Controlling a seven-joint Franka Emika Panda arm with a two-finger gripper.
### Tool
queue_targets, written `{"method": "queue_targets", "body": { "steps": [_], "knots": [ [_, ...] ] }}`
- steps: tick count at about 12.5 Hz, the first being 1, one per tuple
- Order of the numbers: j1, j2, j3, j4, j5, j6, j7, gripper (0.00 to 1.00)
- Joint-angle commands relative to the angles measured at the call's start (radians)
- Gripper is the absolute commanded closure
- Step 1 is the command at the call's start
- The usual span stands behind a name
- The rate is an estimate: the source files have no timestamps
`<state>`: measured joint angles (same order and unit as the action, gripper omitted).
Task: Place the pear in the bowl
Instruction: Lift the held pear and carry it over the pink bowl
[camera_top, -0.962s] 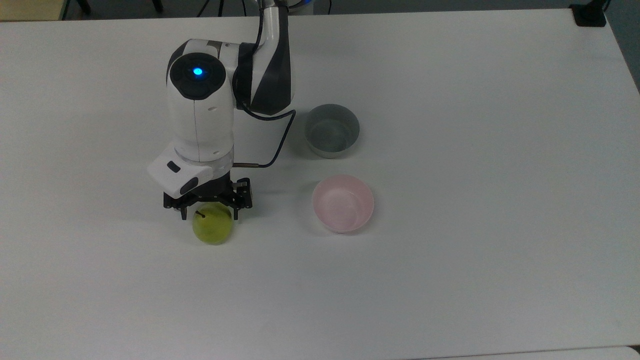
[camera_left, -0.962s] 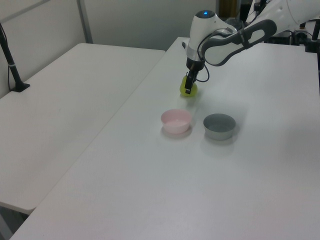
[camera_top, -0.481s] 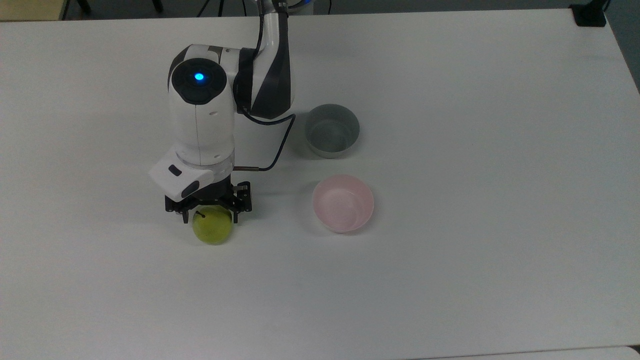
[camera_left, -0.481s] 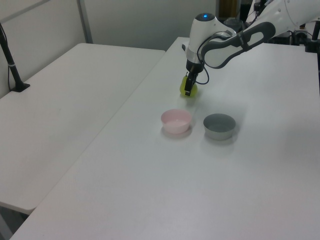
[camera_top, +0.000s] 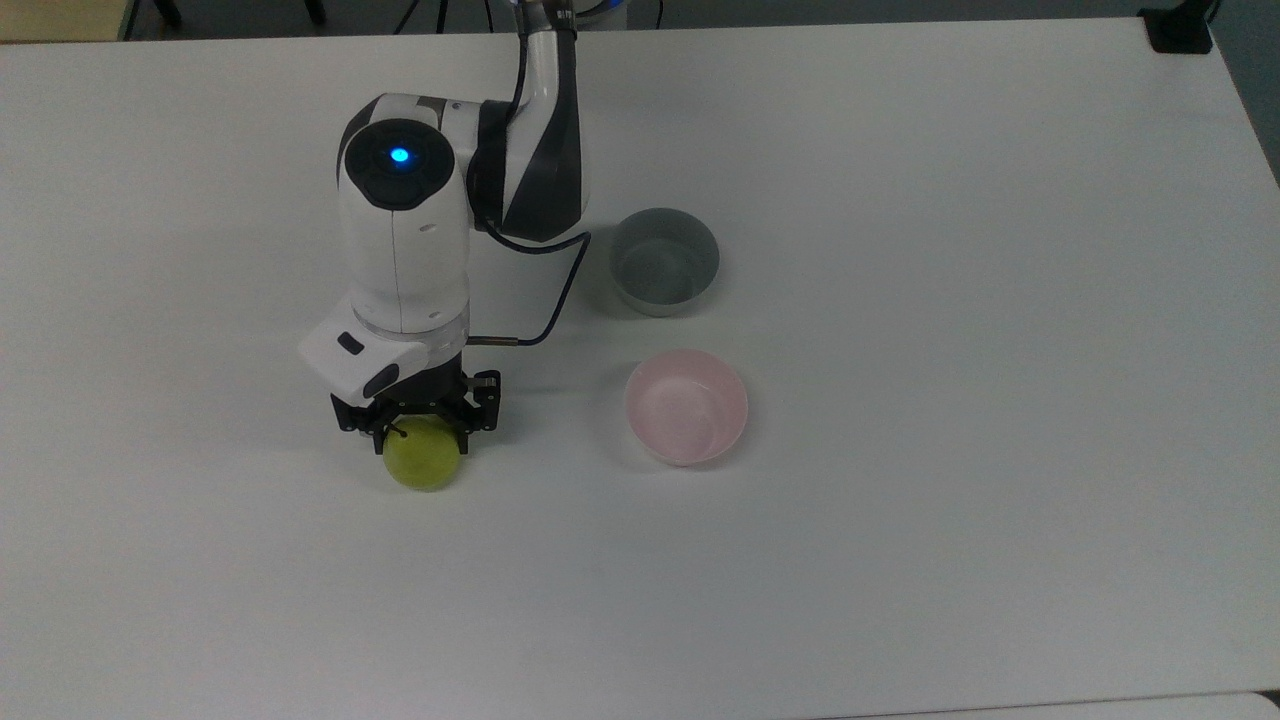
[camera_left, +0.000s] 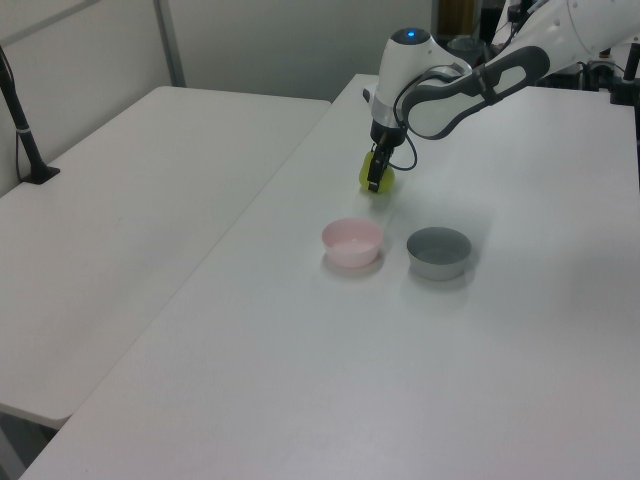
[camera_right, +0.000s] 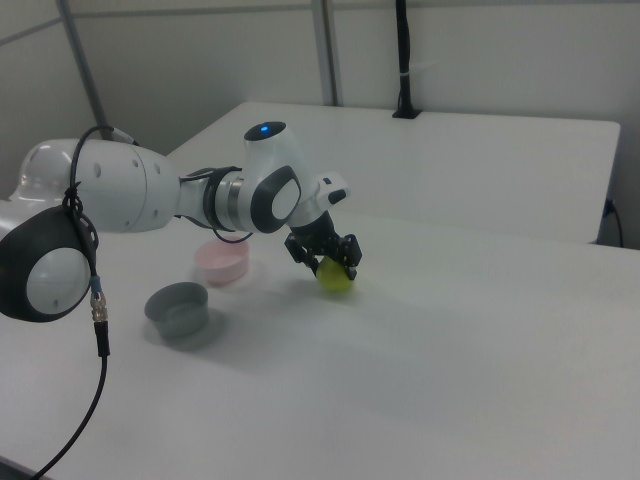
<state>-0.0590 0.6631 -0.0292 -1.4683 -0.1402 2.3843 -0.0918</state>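
Your claw (camera_top: 420, 436) grips the pear (camera_top: 422, 462) on the table (camera_top: 900, 550), at nine o'clock from the bowl (camera_top: 686, 406).

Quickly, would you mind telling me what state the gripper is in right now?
Gripper: closed around the pear, a finger on each side of it in the top view.
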Motion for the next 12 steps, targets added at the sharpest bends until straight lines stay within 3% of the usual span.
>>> {"method": "queue_targets", "body": {
  "steps": [1,12],
  "knots": [
    [0.004,0.001,-0.006,0.011,-0.01,0.015,-0.011,0.33],
    [0.002,-0.172,-0.008,0.02,0.001,-0.146,-0.014,0.32]
  ]
}}
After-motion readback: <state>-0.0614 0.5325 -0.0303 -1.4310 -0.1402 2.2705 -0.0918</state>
